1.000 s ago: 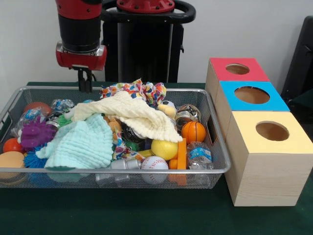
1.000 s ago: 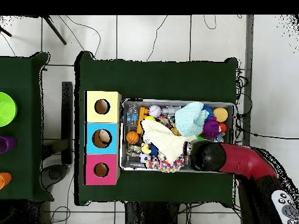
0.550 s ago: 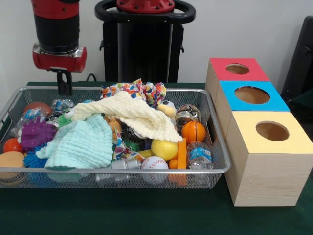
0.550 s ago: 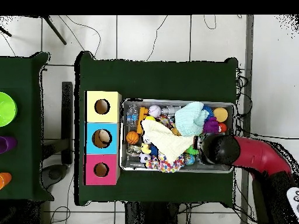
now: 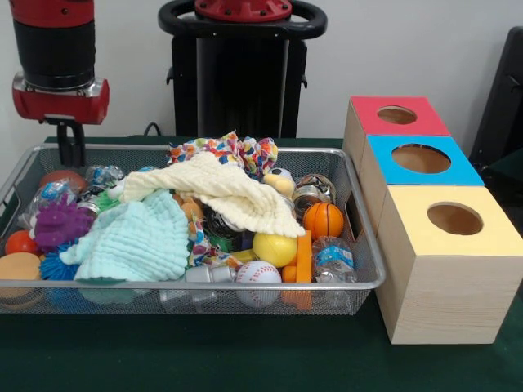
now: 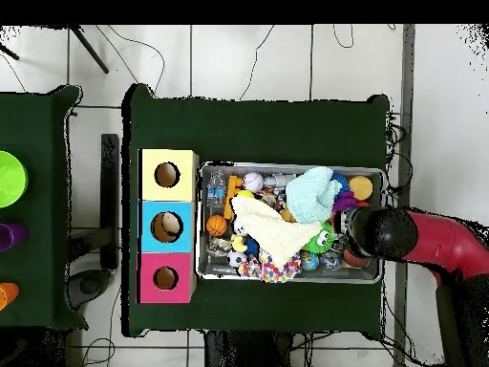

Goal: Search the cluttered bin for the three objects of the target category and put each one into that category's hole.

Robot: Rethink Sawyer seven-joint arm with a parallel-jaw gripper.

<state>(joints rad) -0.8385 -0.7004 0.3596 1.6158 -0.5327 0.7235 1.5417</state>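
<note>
We are hovering our gripper [image 5: 71,155] over the bin's [image 5: 204,287] end farthest from the boxes [image 5: 421,159], fingers together, pointing straight down.

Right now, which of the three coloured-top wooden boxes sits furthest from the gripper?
The yellow-topped wooden box. It ends the row, past the blue-topped box and red-topped box, while the gripper hangs over the wire bin's opposite end.

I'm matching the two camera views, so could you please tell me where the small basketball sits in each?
Front view: basketball, right part of the bin, near the boxes.
Overhead view: basketball, left end of the bin.
Shared landmark: the blue-topped box beside it.
</note>
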